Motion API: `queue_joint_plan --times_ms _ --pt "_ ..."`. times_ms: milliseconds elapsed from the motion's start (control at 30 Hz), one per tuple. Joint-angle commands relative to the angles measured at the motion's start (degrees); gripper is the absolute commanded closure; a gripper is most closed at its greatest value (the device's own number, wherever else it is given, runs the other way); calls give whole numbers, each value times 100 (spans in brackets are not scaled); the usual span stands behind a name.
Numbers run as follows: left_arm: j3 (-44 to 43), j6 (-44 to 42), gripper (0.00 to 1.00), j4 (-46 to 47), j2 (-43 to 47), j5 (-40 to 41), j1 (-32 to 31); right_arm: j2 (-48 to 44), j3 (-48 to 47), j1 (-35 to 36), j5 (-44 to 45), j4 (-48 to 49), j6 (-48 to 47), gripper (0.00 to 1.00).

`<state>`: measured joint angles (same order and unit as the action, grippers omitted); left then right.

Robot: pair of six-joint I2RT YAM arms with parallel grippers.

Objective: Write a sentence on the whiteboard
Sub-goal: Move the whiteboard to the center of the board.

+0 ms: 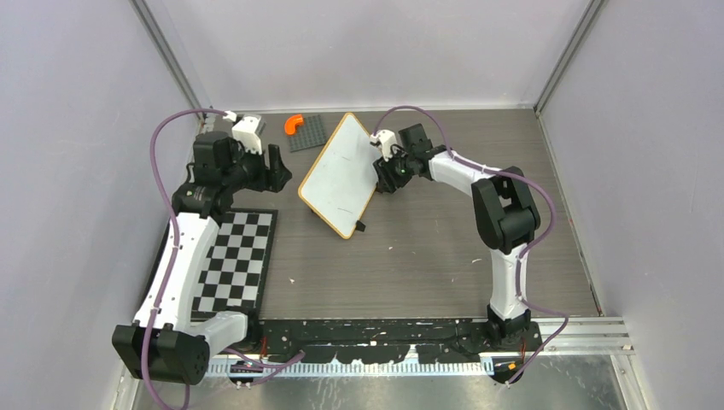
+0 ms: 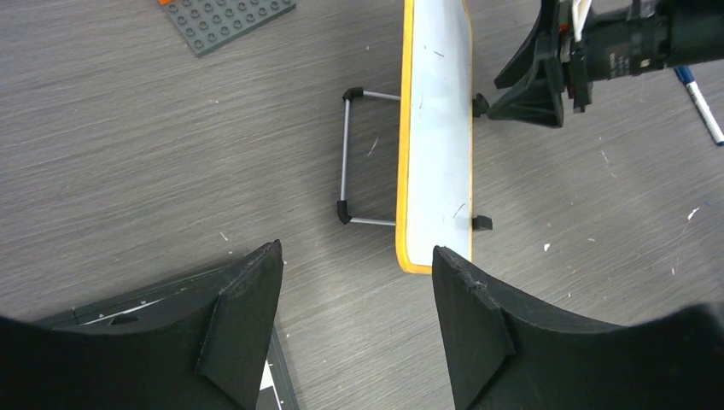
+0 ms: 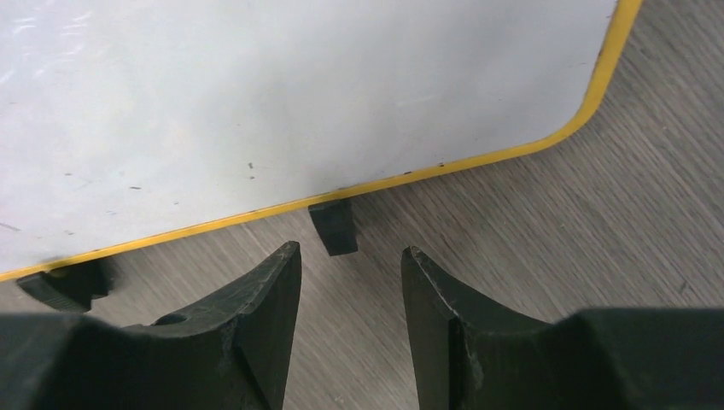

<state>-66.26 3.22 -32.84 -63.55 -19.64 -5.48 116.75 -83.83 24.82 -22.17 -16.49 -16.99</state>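
Note:
The whiteboard [image 1: 340, 173] stands tilted on the table at the back middle, white face with a yellow rim. Its wire stand [image 2: 345, 159] props it from behind. The sentence is out of view: the face [image 3: 256, 94] shows only faint specks. My left gripper [image 1: 278, 169] is just left of the board, open, with bare table between its fingers [image 2: 357, 249]. My right gripper [image 1: 382, 177] is at the board's right edge, open and holding nothing [image 3: 352, 249], just short of a black clip foot [image 3: 333, 226].
A checkerboard mat [image 1: 235, 260] lies at the front left. A dark grey studded plate [image 1: 307, 132] with an orange piece [image 1: 293, 124] lies behind the board. A marker [image 2: 702, 104] lies on the table beyond the right arm. Walls close in on three sides.

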Motion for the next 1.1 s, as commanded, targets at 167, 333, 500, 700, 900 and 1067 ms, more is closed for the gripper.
queue_joint_plan --times_ms 167,333,500,700,900,1067 --pt "-124 258 33 380 -11 -215 196 291 -313 116 -59 89 -264 51" --pt "-124 371 33 472 -2 -242 284 347 -214 184 -35 274 -232 55" --pt "-95 442 33 522 65 -270 355 377 -236 222 8 331 -239 64" --pt "25 433 33 544 170 -382 516 54 160 299 69 396 -179 91" --pt "247 531 32 672 277 -511 678 -916 1281 431 331 666 179 100" --pt "378 598 32 743 405 -580 761 -1736 2120 756 482 519 269 100"
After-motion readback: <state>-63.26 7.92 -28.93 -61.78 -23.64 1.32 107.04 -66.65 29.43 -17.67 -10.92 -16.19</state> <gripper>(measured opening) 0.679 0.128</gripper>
